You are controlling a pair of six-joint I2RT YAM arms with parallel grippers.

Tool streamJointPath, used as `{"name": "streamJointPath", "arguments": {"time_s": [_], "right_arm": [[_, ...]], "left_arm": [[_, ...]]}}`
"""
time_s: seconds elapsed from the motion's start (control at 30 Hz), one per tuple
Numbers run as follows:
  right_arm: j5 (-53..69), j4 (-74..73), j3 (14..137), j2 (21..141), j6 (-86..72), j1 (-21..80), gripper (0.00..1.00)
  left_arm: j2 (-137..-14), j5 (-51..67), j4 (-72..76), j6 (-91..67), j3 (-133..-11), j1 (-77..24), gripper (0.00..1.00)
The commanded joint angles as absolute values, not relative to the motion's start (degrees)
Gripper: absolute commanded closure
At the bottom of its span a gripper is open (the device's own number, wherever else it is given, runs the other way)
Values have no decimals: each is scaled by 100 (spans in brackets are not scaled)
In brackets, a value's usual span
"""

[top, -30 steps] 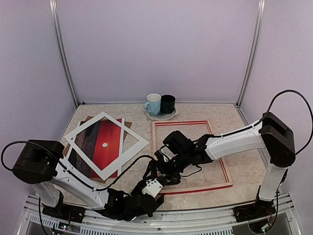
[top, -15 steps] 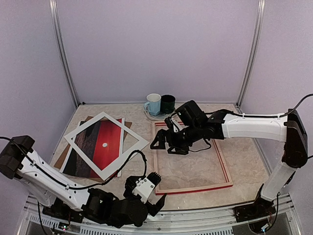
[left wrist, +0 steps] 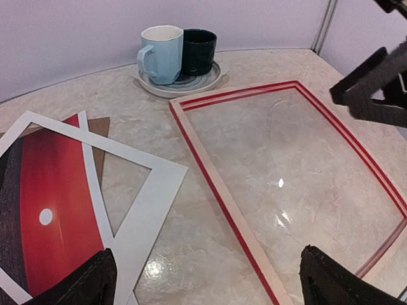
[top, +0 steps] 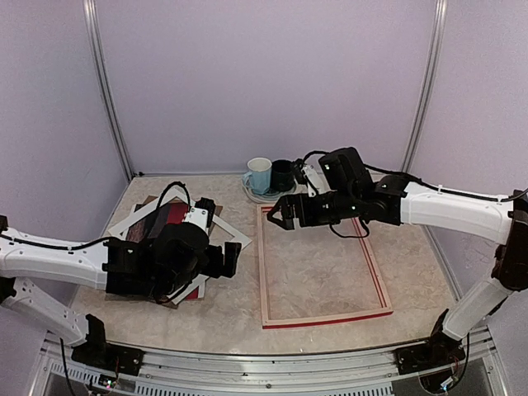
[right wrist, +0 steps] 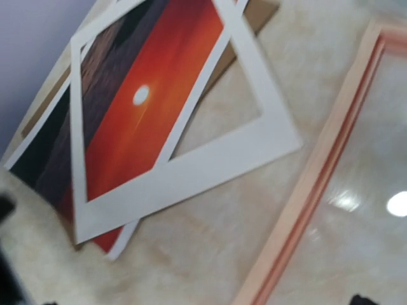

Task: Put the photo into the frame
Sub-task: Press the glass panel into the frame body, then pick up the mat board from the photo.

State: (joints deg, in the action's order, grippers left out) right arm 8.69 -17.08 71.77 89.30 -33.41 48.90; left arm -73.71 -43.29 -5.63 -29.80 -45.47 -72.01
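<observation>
- Photo (left wrist: 54, 210): lies flat on the table, well to the left of the frame (top: 262, 264), image side up (red sky, small white sun, dark band along its outer side). Its long axis runs roughly alongside the frame's left rail, slightly skewed.
- Obstruction: white mat (left wrist: 152, 197) rests askew on top of the photo, one corner pointing toward the frame's left rail and stopping short of it. Brown backing board (left wrist: 98, 127) shows from under the photo's far end.
- Frame: empty, flat, glazing catching the light; nothing inside it.
- Left gripper (top: 224, 260): fully released, fingers spread wide with nothing between them, hovering between the photo and the frame's left rail. Judged the nearer arm; the photo lies just to its left.
- Right gripper (top: 283, 213): jaws apart, holding nothing, above the frame's far-left corner, its camera turned toward the photo.
- Assessment: insertion not begun. The mat probably needs shifting before a photo edge can be gripped.
- Other items: two mugs (left wrist: 178, 47) on a plate (left wrist: 184, 81), beyond the frame's far rail.
</observation>
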Motion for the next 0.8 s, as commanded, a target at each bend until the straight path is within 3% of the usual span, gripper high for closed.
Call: {"name": "streamJointPath", "arguments": {"time_s": [0.0,0.17,0.33,0.47,0.77], "right_arm": [[-75,-1628,6917,8484,-2306,4869,1],[-500,-1338,6379,7996,-1883,4865,1],[684,-236,5737,7883,-2734,4869,1],[1662,450,5706,8537,-3757,4906,1],[2069,566,6662,10118,-5143,5221,1]], "left_arm": [[-7491,-2873,-1004,-2624,-4816,-6239,1],[-8406,-2806,-1613,-2189,-5464,-5764,1],[-9312,-2962,-1950,-2068,-5869,-5447,1],[-9204,-2083,-1233,-2300,-5369,-4790,1],[-9242,-606,-368,-2309,-4985,-3964,1]]}}
